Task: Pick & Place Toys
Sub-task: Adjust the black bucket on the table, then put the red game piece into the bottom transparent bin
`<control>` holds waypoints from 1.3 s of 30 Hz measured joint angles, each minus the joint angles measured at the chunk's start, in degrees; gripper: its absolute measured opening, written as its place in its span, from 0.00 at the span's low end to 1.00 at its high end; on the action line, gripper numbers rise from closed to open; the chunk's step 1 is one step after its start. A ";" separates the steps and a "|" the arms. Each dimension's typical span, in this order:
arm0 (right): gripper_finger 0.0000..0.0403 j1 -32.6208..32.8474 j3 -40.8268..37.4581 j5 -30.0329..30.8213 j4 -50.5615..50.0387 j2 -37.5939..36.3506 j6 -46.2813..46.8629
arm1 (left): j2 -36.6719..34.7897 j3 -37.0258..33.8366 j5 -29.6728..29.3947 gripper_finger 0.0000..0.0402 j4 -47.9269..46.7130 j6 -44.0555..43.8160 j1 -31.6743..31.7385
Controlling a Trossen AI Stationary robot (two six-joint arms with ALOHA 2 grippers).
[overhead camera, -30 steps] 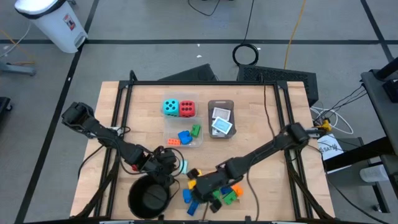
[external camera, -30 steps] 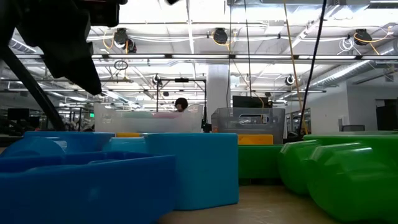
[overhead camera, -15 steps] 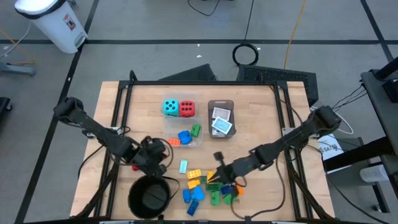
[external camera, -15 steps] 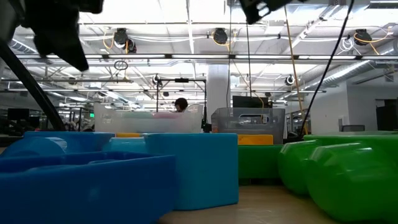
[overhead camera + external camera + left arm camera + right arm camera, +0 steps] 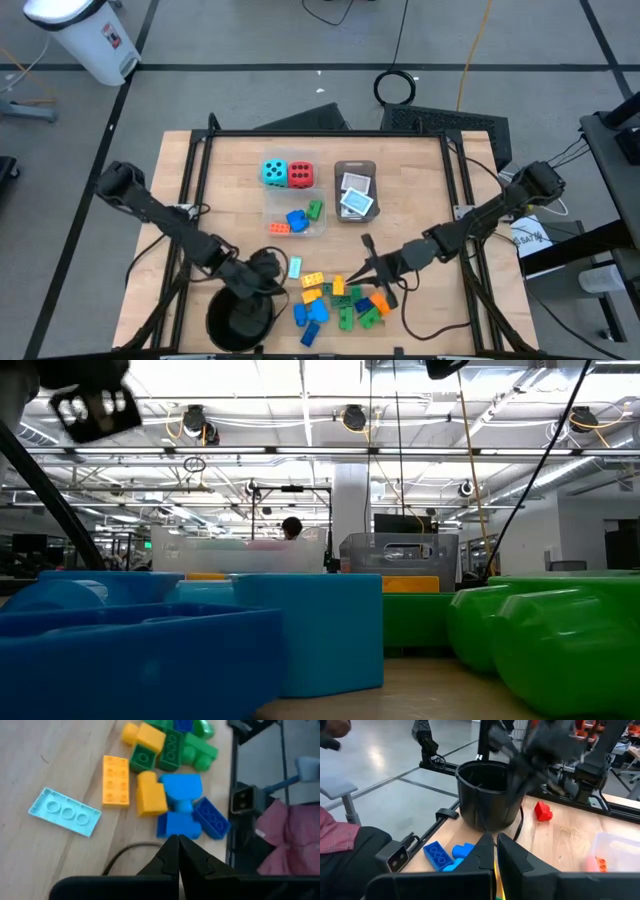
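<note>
- Your left hand (image 5: 268,272) hangs at about 7 o'clock on the desk (image 5: 230,180), just over the rim of the black bowl (image 5: 240,318), fingers pressed together and carrying nothing that I can see.
- Your right hand (image 5: 364,266) sits near 5 o'clock, right beside the brick pile (image 5: 335,298), fingers also pressed together, nothing pinched (the wrist view shows only closed tips).
- The loose bricks lie between the two hands: a pale blue plate (image 5: 64,811) apart from the rest at the pile's 10 o'clock, a yellow brick (image 5: 115,780) beside it, blue ones (image 5: 181,805) nearer the desk edge.
- The teal die (image 5: 273,172) and red die (image 5: 299,175) already rest in the clear tub (image 5: 294,225) at 12 o'clock; cards (image 5: 355,196) lie in the grey tray (image 5: 355,166) next to it.
- To do this pick well, spread the fingers before you descend, and choose an outlying piece; the pale blue plate looks easiest, clear of its neighbours.
- Come straight down, and straddle the short sides.
- A red piece (image 5: 542,811) lies by the bowl; keep the left arm from sweeping it.
</note>
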 joint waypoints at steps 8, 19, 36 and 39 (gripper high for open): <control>0.00 0.00 0.00 -0.01 -0.02 -0.01 -0.20 | 1.47 0.00 7.57 0.01 -3.37 -7.21 -1.05; 0.00 0.00 0.01 -0.01 -0.49 -0.01 -0.27 | -3.68 0.05 -0.23 0.00 -9.53 -11.91 -5.18; 0.00 1.53 0.00 0.02 -29.55 -25.68 -1.64 | -7.02 0.07 1.64 0.09 -43.70 -35.14 -6.39; 0.00 1.53 -1.40 0.05 -29.85 -29.85 -2.32 | -7.00 0.05 3.89 0.05 -44.31 -36.21 -6.50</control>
